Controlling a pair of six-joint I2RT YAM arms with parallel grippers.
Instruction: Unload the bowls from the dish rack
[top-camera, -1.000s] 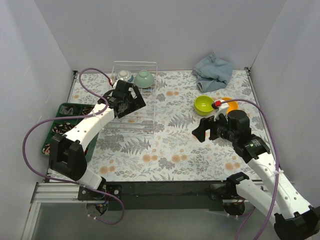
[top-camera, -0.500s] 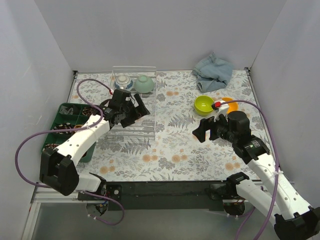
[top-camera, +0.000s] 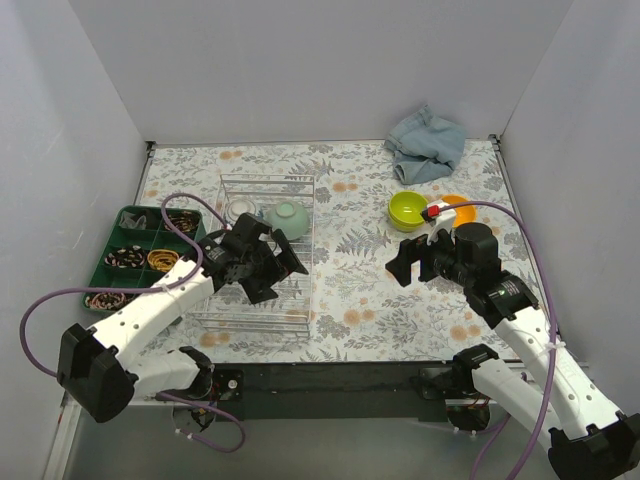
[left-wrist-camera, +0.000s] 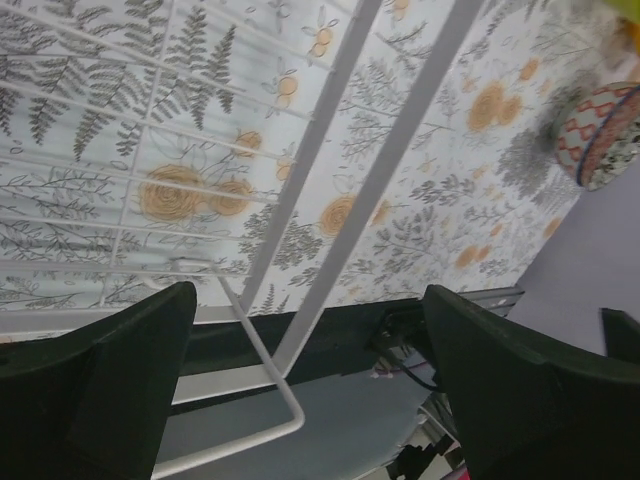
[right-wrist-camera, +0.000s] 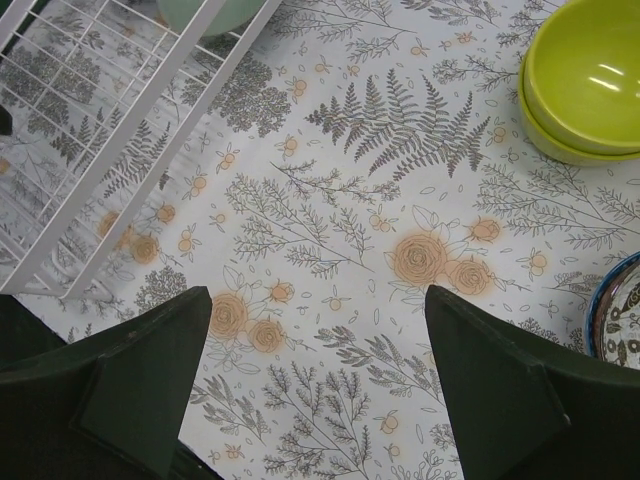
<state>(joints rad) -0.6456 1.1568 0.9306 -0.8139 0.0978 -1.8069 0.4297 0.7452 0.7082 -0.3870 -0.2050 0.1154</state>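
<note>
The white wire dish rack (top-camera: 262, 300) stands left of centre and holds a pale green bowl (top-camera: 288, 215) and a blue-and-white bowl (top-camera: 242, 210) at its far end. My left gripper (top-camera: 275, 265) is open over the rack's right side; in the left wrist view (left-wrist-camera: 310, 420) rack wires (left-wrist-camera: 330, 150) run between its fingers. Two stacked lime green bowls (top-camera: 408, 210) and an orange bowl (top-camera: 460, 204) sit on the table at the right. My right gripper (top-camera: 408, 262) is open and empty near them. In the right wrist view, the lime bowls (right-wrist-camera: 585, 85) and a patterned bowl (right-wrist-camera: 622, 320) show.
A dark green compartment tray (top-camera: 135, 250) of small items lies at the left edge. A crumpled denim cloth (top-camera: 427, 145) lies at the back right. The patterned bowl also shows in the left wrist view (left-wrist-camera: 605, 135). White walls enclose the flowered table.
The dish rack has slid from the back of the table towards the near edge, together with my left gripper. The right arm has not moved.
</note>
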